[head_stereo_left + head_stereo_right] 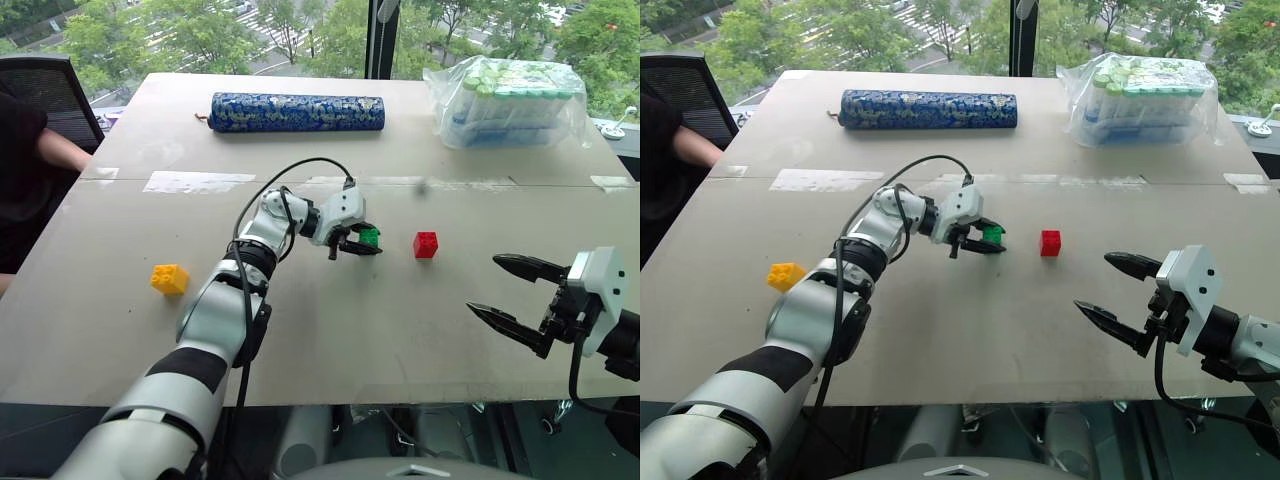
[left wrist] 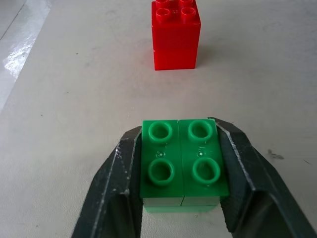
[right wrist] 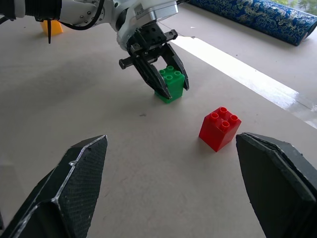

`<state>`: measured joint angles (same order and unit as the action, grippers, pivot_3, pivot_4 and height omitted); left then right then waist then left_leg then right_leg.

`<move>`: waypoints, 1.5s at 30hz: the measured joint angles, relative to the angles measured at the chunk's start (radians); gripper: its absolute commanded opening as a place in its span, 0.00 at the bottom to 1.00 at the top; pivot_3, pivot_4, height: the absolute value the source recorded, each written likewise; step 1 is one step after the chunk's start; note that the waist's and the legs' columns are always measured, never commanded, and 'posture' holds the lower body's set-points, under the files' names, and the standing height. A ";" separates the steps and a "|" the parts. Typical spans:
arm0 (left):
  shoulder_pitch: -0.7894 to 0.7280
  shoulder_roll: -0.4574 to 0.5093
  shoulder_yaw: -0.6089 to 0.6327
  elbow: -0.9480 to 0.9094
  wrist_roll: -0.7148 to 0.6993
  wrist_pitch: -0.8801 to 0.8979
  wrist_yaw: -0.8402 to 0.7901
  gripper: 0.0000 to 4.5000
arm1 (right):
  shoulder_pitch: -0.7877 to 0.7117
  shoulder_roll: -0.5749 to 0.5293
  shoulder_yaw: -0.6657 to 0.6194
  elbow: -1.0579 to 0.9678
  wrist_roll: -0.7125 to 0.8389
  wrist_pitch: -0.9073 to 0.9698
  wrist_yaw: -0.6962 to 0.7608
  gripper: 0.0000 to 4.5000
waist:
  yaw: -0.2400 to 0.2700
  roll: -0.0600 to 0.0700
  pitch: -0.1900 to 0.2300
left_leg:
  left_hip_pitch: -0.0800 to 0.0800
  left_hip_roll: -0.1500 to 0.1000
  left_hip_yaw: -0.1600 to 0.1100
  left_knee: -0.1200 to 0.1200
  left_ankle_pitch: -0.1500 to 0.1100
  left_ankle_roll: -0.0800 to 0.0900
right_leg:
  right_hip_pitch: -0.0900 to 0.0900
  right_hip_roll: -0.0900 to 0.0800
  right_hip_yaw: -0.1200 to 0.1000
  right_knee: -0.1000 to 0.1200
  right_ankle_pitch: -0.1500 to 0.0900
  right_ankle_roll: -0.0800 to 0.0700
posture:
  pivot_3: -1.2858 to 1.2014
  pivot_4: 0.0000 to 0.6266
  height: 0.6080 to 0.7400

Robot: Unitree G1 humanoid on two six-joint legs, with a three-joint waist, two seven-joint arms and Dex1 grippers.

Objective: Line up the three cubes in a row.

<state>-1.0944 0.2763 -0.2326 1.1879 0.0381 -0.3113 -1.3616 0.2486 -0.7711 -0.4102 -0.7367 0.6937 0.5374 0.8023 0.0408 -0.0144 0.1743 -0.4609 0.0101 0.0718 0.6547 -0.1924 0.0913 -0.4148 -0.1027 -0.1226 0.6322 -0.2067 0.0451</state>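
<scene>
The green cube [image 2: 181, 158] stands on the table [image 1: 330, 340] near its middle, with my left gripper [image 1: 362, 243] shut on it, one black finger against each side. A short way to its right sits the red cube [image 1: 425, 244], apart from it. Far off to the left, beside my left forearm, lies the yellow cube [image 1: 169, 278]. My right gripper [image 1: 484, 284] hovers open and holds nothing near the table's front right, well short of the red cube.
A long blue patterned roll [image 1: 297, 112] lies across the back of the table. A clear bag of capped tubes [image 1: 510, 100] sits at the back right. A person's arm [image 1: 55, 150] and a black chair are at the left edge.
</scene>
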 measured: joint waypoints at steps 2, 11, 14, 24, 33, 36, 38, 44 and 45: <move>0.000 -0.001 0.013 0.000 -0.002 0.001 -0.012 0.90 | 0.001 0.000 0.000 0.000 0.000 -0.001 0.000 0.95 | 0.000 0.000 0.000 | 0.000 0.000 0.000 0.000 0.000 0.000 | 0.000 0.000 0.000 0.000 0.000 0.000 | 0.52 0.24 1.00; 0.150 0.162 0.172 -0.413 -0.179 0.263 -0.102 0.98 | -0.099 0.002 0.065 0.013 0.006 -0.017 0.020 0.95 | -0.029 0.000 0.000 | 0.001 0.001 -0.001 0.000 0.000 0.000 | 0.000 -0.002 0.002 0.002 0.002 -0.003 | 0.52 0.24 1.00; 0.357 0.236 0.277 -0.784 -0.254 0.503 0.048 0.98 | -0.198 0.018 0.150 0.027 0.020 -0.015 0.022 0.95 | -0.047 0.000 0.000 | 0.003 0.001 -0.001 -0.001 0.000 -0.001 | 0.000 -0.003 0.008 0.002 0.002 -0.003 | 0.52 0.24 1.00; 0.887 0.267 0.805 -1.694 -0.311 1.269 0.716 0.98 | -0.472 0.081 0.385 0.138 0.058 0.004 0.100 0.95 | -0.040 -0.003 0.002 | 0.009 0.001 -0.001 -0.002 -0.002 -0.007 | 0.004 -0.003 0.010 0.003 -0.001 -0.001 | 0.52 0.24 1.00; 1.087 0.464 0.996 -1.719 -0.377 1.531 0.714 0.98 | -0.478 0.051 0.442 0.136 0.039 0.025 0.142 0.95 | -0.015 -0.002 0.002 | 0.010 0.001 -0.001 -0.005 -0.001 -0.008 | 0.003 -0.004 0.010 0.000 -0.003 -0.005 | 0.52 0.24 1.00; 1.086 0.468 0.996 -1.691 -0.396 1.604 0.729 0.98 | -0.471 0.051 0.449 0.128 0.034 0.025 0.146 0.95 | -0.015 -0.002 0.002 | 0.010 0.001 -0.001 -0.006 -0.001 -0.009 | 0.002 -0.004 0.010 -0.001 -0.003 -0.005 | 0.52 0.24 1.00; 1.058 0.468 0.981 -1.667 -0.404 1.645 0.749 0.98 | -0.471 0.054 0.452 0.119 0.035 0.025 0.143 0.95 | -0.013 -0.002 0.002 | 0.010 0.001 -0.001 -0.006 -0.001 -0.009 | 0.002 -0.004 0.010 -0.001 -0.003 -0.005 | 0.52 0.24 1.00; 1.039 0.469 0.885 -1.581 -0.419 1.657 0.778 0.98 | -0.471 0.056 0.452 0.111 0.031 0.025 0.127 0.95 | -0.021 -0.002 0.002 | 0.010 0.001 0.000 -0.008 -0.001 -0.016 | 0.000 -0.005 0.010 -0.001 -0.001 -0.008 | 0.52 0.24 1.00; 1.045 0.470 0.875 -1.572 -0.420 1.653 0.777 0.98 | -0.471 0.056 0.452 0.110 0.030 0.025 0.126 0.95 | -0.022 -0.002 0.002 | 0.010 0.001 0.000 -0.008 -0.001 -0.017 | 0.000 -0.005 0.010 -0.001 0.000 -0.009 | 0.52 0.24 1.00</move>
<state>-0.0490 0.7459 0.6421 -0.3845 -0.3816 1.3412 -0.5842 -0.2224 -0.7149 0.0420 -0.6271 0.7240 0.5620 0.9283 0.0183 -0.0168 0.1762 -0.4512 0.0108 0.0721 0.6467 -0.1933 0.0747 -0.4148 -0.1080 -0.1130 0.6314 -0.2068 0.0359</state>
